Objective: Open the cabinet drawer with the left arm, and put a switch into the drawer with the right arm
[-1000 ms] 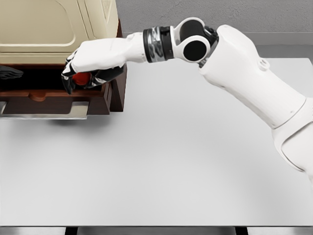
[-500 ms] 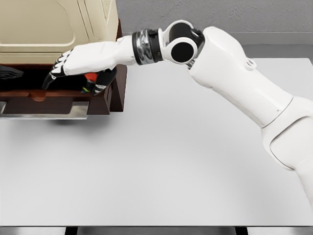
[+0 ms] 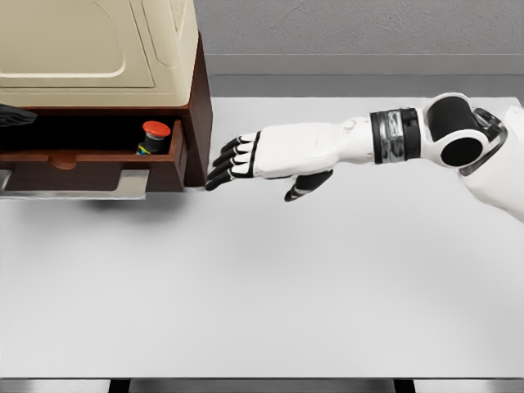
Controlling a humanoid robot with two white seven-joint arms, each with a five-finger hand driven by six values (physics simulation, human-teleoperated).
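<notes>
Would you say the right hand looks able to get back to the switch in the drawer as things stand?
Probably yes: the right hand is open and empty beside the cabinet, and the switch stands uncovered in the open drawer.

Red-capped switch, dark brown drawer, cream cabinet, white table.

The right hand reaches in from the picture's right on a nearly level forearm, palm down, its black-tipped fingers stretched out toward the left and the thumb hanging below, holding nothing. At the far left edge only dark fingertips of the left hand show, too little to tell their pose.
</notes>
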